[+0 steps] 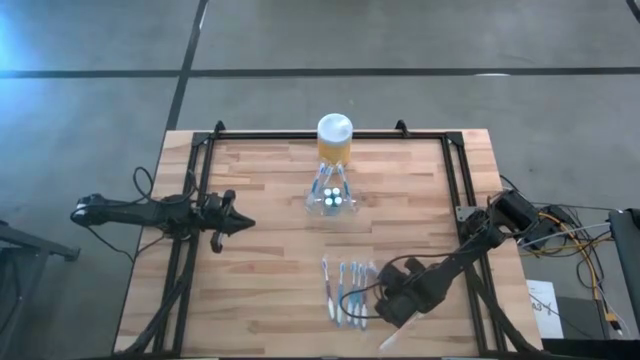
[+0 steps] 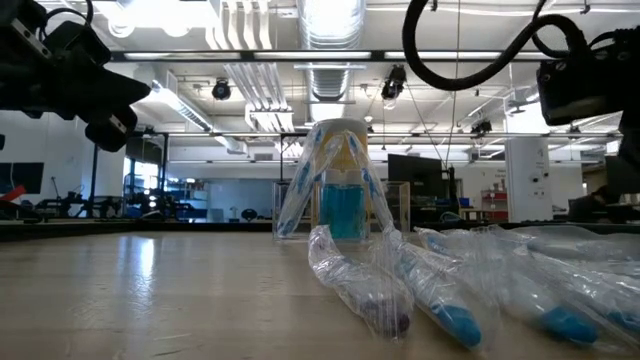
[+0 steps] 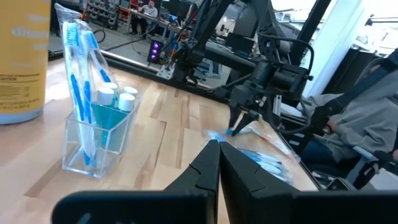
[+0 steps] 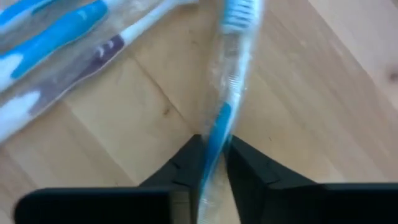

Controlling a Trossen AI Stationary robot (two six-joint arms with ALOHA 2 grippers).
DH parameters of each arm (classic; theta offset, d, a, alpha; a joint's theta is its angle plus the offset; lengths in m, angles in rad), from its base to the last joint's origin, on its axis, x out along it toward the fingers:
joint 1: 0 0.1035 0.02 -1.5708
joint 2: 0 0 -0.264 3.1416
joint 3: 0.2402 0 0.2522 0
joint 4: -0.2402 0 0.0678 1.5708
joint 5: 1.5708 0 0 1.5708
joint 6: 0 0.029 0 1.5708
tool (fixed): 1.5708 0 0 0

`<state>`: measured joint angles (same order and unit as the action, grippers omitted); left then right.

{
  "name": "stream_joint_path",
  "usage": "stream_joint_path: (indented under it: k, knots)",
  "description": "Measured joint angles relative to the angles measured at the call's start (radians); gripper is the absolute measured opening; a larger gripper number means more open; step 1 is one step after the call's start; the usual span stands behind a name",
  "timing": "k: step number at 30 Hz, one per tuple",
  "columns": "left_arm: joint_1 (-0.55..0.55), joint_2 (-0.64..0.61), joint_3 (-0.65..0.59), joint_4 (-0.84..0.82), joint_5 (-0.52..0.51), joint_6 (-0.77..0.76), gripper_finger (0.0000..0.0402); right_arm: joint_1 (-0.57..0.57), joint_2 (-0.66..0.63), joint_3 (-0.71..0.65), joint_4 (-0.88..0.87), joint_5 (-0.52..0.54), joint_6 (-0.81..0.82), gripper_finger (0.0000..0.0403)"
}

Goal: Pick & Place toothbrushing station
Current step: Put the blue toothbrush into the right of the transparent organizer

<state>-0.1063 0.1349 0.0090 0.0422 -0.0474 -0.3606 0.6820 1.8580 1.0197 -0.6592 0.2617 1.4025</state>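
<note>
The toothbrushing station (image 1: pixel 330 197) is a low clear plastic holder standing on its base on the wooden table, just in front of a yellow jar (image 1: pixel 334 140). Blue toothbrushes lean upright in the holder (image 3: pixel 96 140), beside white-capped tubes. Several clear-wrapped toothbrushes (image 1: pixel 343 290) lie flat near the table's front edge. My right gripper (image 1: pixel 385 303) points steeply down at their right end and is shut on one wrapped toothbrush (image 4: pixel 230 68). My left gripper (image 1: pixel 243 223) hovers level at the table's left, shut and empty (image 3: pixel 218 155). My right gripper pinches the wrapped toothbrush's blue-and-white handle (image 4: pixel 216 127) between its two fingers, through the clear wrap. The fingers come from above, slanting down, and close across the handle. The brush head (image 4: pixel 239 15) points away from the fingers, low over the wood; whether it is lifted clear I cannot tell.
A black metal frame (image 1: pixel 455 190) runs along the table's left, far and right sides. The other wrapped toothbrushes (image 4: pixel 56 43) lie close beside the held one. Bare wood lies between the holder and the row of brushes. A seated person (image 3: pixel 367 124) shows beyond the table.
</note>
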Motion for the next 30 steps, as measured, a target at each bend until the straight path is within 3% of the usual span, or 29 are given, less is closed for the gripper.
stream_joint_path:
  k: [6, 16, 25, 30]
  knots:
    - [0.0, 0.0, 0.0, 0.0, -0.007, 0.004, 0.0014, -0.001, 0.0, -0.002, 0.007, 0.024, -0.001, 0.0016]
    - [0.0, 0.0, -0.001, -0.01, -0.007, 0.001, 0.0014, -0.001, -0.001, 0.058, -0.045, 0.051, -0.026, 0.0019]
    - [0.0, 0.0, -0.002, -0.013, -0.006, 0.018, 0.0014, 0.0, -0.028, 0.185, -0.154, 0.212, -0.133, 0.0018]
    - [0.0, 0.0, -0.002, -0.013, -0.005, 0.017, 0.0014, 0.023, -0.102, 0.225, -0.131, 0.481, -0.237, 0.0018]
